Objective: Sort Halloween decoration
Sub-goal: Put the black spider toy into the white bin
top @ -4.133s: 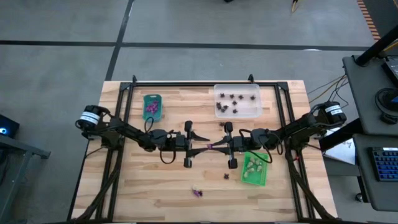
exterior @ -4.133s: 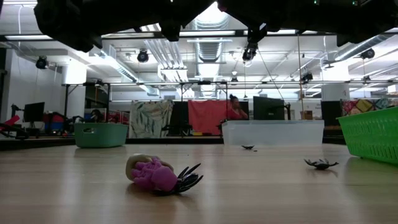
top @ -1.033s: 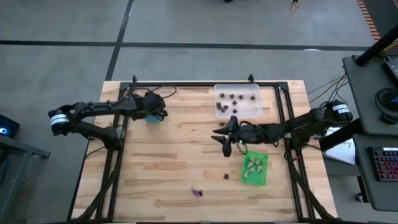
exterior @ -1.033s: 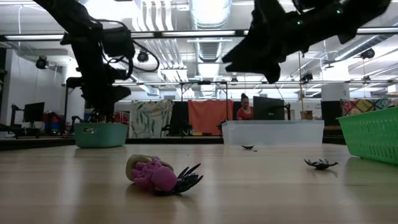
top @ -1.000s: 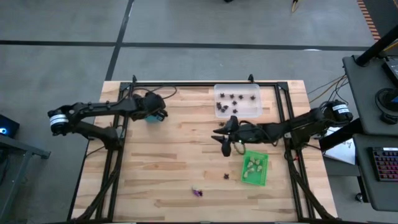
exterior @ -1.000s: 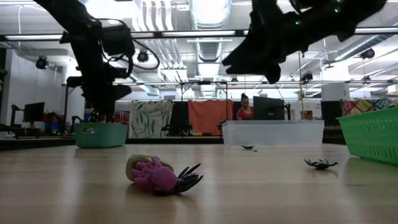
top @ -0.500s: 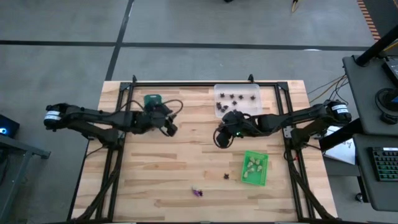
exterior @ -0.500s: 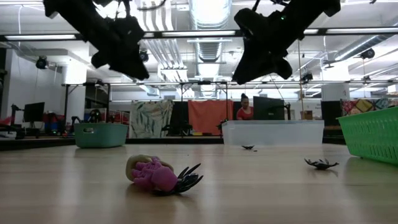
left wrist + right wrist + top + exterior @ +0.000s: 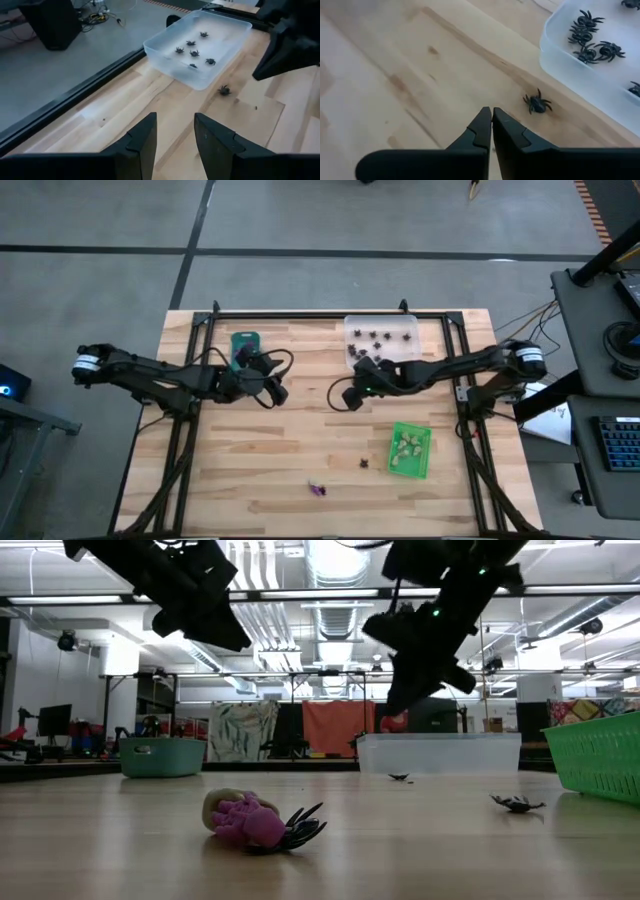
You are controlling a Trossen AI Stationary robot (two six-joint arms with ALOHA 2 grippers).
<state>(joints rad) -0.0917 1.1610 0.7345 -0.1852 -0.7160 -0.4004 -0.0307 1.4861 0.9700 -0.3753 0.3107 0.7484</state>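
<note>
Black spiders (image 9: 375, 340) are lying in the clear tray, w/ one (image 9: 537, 103) sitting just outside its wall. Purple pcs (image 9: 243, 356) are filling the teal tray; pale ones (image 9: 408, 447) the green. Purple-cream-black clump (image 9: 256, 821) is resting near front edge.

Bright, even light falls from the ceiling strips (image 9: 335, 560) above me, which glare white in the low view and turn my arms into black silhouettes. Shadows on the worktop (image 9: 300, 460) are faint and soft. My left claw's fingers (image 9: 142, 142) look blurred up close.
</note>
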